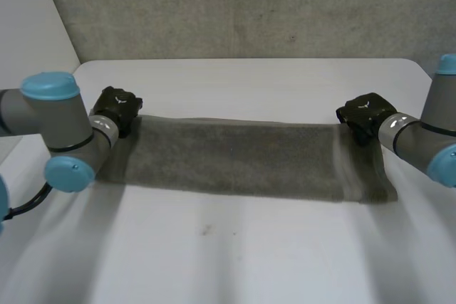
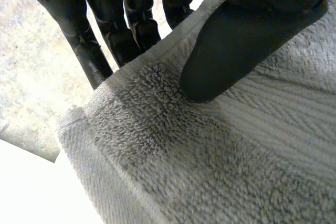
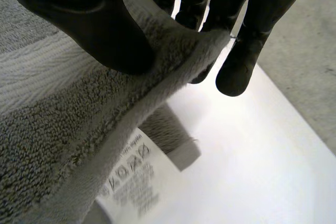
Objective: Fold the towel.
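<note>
Grey towel point(image 1: 235, 158) noted on the white table point(image 1: 228, 254), spread out flat as a long band running across from one arm to the other, its long edges lying roughly parallel to the table's near edge. Left hand point(image 1: 117, 108) seen at the towel's far left corner, right hand point(image 1: 365, 115) at its far right corner; the two hands are well apart, with the whole length of the cloth between them. In the left wrist view the thumb point(image 2: 236, 51) is pressed down on the looped upper face of the towel point(image 2: 199, 171) close to its edge, and the fingers point(image 2: 86, 45) are passed beyond that edge and under it, so the cloth is pinched between thumb and fingers near the corner. In the right wrist view the same kind of grasp is recorded: the thumb point(image 3: 94, 30) is laid on top of the towel point(image 3: 58, 129), the fingers point(image 3: 247, 56) are curled below its hemmed edge, and the edge is clamped between them. At this end the pinched edge is raised off the table point(image 3: 262, 161), with a white care label point(image 3: 131, 179) hanging beneath it and a further part of the cloth seen under the raised edge. A rough grey wall point(image 1: 249, 5) is noted behind the table's far edge.
</note>
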Controlling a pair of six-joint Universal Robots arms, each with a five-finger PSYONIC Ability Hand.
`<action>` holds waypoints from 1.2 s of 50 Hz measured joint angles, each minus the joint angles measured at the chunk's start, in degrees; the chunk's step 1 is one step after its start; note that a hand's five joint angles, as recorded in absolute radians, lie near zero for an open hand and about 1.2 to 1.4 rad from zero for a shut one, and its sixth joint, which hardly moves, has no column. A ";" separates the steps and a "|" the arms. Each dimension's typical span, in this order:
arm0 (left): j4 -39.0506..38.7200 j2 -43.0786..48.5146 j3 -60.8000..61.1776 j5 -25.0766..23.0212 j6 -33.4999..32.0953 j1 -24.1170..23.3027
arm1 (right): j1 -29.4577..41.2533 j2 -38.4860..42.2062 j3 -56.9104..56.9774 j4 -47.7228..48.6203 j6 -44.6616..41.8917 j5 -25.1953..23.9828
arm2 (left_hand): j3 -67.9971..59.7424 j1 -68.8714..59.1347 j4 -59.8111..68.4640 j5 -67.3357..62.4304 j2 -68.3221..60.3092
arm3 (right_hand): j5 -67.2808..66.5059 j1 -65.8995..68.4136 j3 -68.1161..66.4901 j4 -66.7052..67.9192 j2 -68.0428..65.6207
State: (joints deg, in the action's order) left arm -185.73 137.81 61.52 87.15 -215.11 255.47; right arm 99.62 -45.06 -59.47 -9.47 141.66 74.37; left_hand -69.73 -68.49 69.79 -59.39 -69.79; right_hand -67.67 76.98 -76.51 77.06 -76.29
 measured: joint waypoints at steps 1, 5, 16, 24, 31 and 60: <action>-0.01 0.86 -1.02 0.23 -0.02 -0.05 | 0.15 0.59 0.66 0.27 0.02 0.35 | 0.00 0.00 0.00 0.00 0.00 | 0.00 0.00 0.00 0.00 0.00; 0.07 4.71 -5.66 1.11 -0.11 -0.33 | 0.90 3.65 4.11 0.97 -0.07 1.84 | 0.00 0.00 0.00 0.00 0.00 | 0.00 0.00 0.00 0.00 0.00; 0.09 10.21 -12.84 1.19 -0.20 -0.83 | 1.69 9.16 10.98 0.69 -0.24 4.17 | 0.00 0.00 0.00 0.00 0.00 | 0.00 0.00 0.00 0.00 0.00; 0.12 13.65 -17.64 1.21 -0.08 -1.86 | 2.32 13.02 16.52 0.67 -0.21 5.74 | 0.00 0.00 0.00 0.00 0.00 | -0.08 0.00 0.00 0.00 0.00; 0.16 14.57 -18.95 1.22 0.09 -2.60 | 2.56 14.66 19.22 0.69 -0.35 6.84 | 24.45 23.53 -24.66 22.83 24.86 | 43.58 -42.95 42.39 -41.22 43.15; -7.76 -20.38 21.78 3.52 12.25 -2.48 | -0.22 -15.54 -16.42 4.91 9.68 1.84 | 60.16 58.59 -60.20 57.83 60.32 | 64.12 -63.71 62.34 -62.06 61.68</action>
State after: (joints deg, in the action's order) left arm -193.48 117.44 83.29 90.67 -202.86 253.00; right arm 99.40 -60.60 -75.88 -4.56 151.34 76.21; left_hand -9.58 -9.91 9.60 -1.56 -9.48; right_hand -3.55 13.26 -14.18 15.01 -14.62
